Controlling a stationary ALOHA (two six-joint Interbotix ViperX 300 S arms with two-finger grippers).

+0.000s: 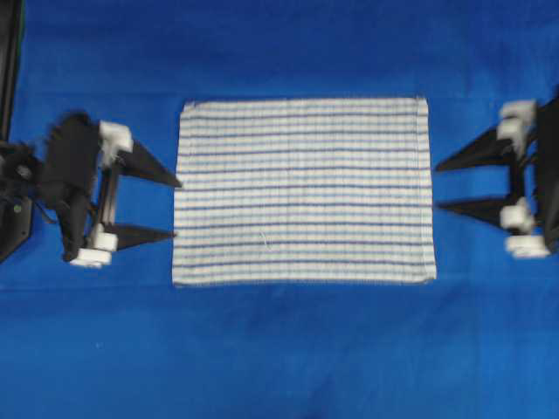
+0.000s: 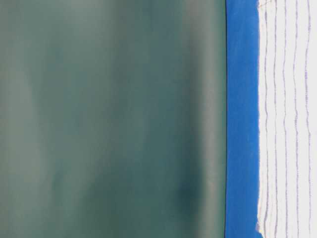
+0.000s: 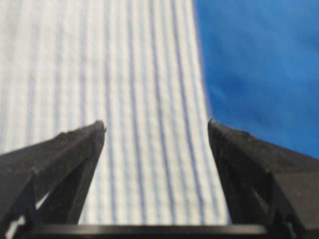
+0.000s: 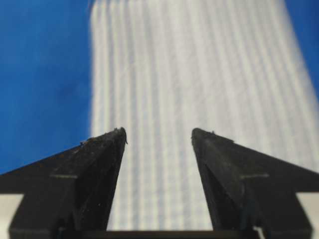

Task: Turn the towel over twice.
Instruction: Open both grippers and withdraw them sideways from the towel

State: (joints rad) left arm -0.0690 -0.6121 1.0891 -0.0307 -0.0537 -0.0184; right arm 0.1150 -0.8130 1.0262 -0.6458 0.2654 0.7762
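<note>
The towel (image 1: 302, 192), white with dark and light blue stripes, lies flat and spread out in the middle of the table; it also shows as the towel (image 2: 287, 119), the towel (image 3: 124, 99) and the towel (image 4: 199, 89). My left gripper (image 1: 176, 209) stands open just off the towel's left edge, its fingertips at the edge and nothing between them; in the left wrist view the left gripper (image 3: 156, 123) frames striped cloth. My right gripper (image 1: 438, 185) stands open at the towel's right edge, holding nothing; the right gripper (image 4: 158, 131) looks down the cloth.
A plain blue covering (image 1: 279, 349) spreads over the whole table around the towel. A dark stand (image 1: 10, 70) rises at the far left edge. A dull green wall (image 2: 109, 119) stands behind the table.
</note>
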